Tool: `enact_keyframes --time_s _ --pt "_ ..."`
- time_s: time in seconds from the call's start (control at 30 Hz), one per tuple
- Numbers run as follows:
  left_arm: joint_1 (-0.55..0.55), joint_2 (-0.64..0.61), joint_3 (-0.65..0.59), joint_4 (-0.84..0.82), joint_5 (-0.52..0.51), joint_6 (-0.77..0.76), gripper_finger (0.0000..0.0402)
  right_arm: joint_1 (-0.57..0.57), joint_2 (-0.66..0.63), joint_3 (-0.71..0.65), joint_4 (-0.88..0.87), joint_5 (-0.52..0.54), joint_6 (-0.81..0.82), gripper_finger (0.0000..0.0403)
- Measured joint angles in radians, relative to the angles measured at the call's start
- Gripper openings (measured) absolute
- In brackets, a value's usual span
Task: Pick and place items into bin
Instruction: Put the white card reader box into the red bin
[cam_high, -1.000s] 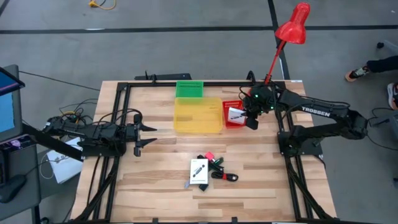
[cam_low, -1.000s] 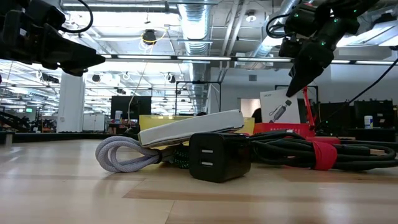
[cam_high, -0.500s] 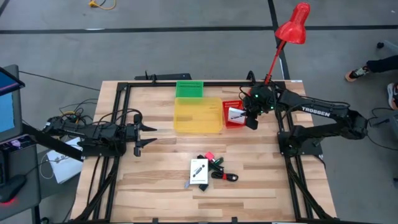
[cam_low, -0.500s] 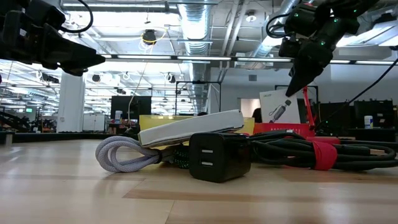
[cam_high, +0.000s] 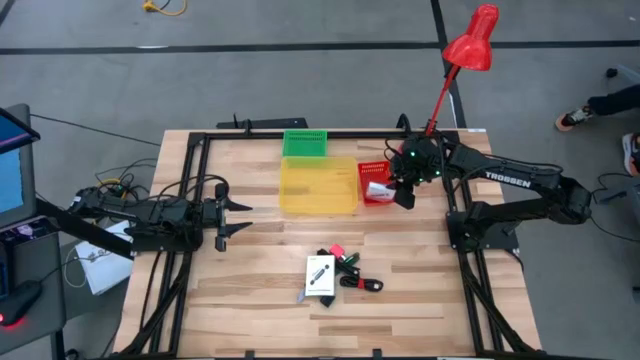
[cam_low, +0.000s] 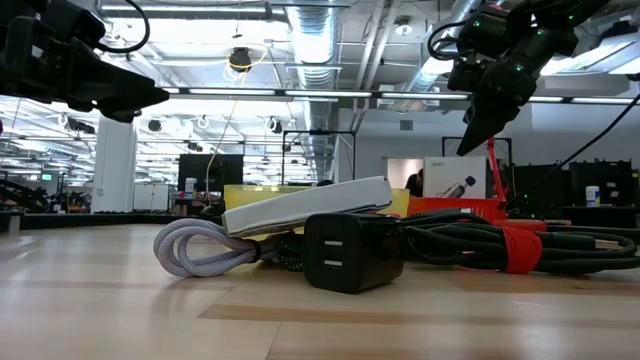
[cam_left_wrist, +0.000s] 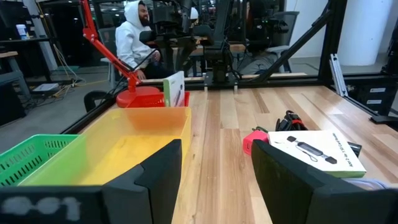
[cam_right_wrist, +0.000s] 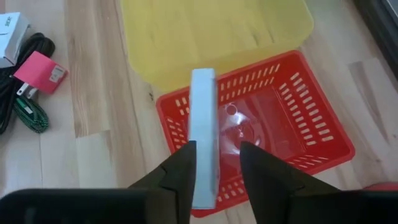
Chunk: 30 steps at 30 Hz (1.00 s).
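**Carded package going into the red bin**

Wooden counter (cam_high: 250, 290) carries three bins at its far side: green, yellow and a red bin (cam_right_wrist: 261, 137). The right pincer (cam_right_wrist: 214, 163) hangs over the red bin, its fingers parted with a white carded package (cam_right_wrist: 203, 134) edge-on between them, standing in the bin; whether they grip it I cannot tell. This looks like the release step; next, lift clear and fetch from the pile of remaining items (cam_high: 338, 272) mid-counter. The left pincer (cam_high: 235, 218) waits open at the left. The bin is otherwise empty.
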Motion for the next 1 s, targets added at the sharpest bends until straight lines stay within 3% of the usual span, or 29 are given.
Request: enact_keyframes --time_s 0.37,1.0 --pt "0.000 0.000 0.000 0.000 0.000 0.000 0.0185 0.000 0.000 0.000 0.028 0.018 0.007 0.0161" --pt "0.000 0.000 0.000 0.000 0.000 0.009 0.0185 0.025 0.000 0.000 0.063 0.011 0.027 0.0149"
